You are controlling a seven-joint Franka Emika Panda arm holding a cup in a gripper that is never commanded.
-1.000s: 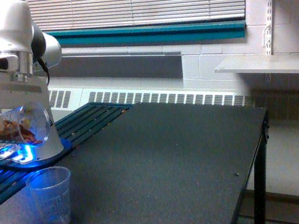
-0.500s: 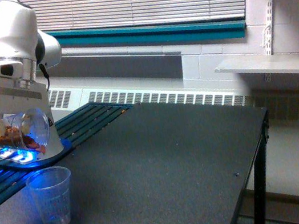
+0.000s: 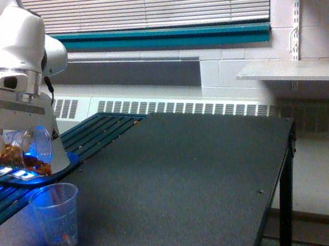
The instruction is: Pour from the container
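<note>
1. Brown nut-like bits fill the lower side of the container, a clear cup tipped far over, its mouth pointing down and toward the exterior view's right.
2. The gripper holds the container from above; its fingers are hidden behind the white hand housing, so the exact width of the grip cannot be told, but the cup hangs from it, clear of the table.
3. The container's lip sits above and just to the exterior view's left of the small cup, which stands upright on the dark table, lit blue.
4. A thin brownish streak seems to run from the lip toward the small cup's mouth, and a few dark bits show at the cup's bottom. I judge the pour has begun, though the blur keeps me from being sure.
5. Done so far: container carried over the receiver and tilted steeply, first bits likely falling.
6. Left to do: most of the contents are in the container, bunched near the lip. More tilt or time looks needed to empty it, then righting the cup.
7. Risk, as I judge it: the lip is offset from the small cup's centre, so some bits could miss.
</note>
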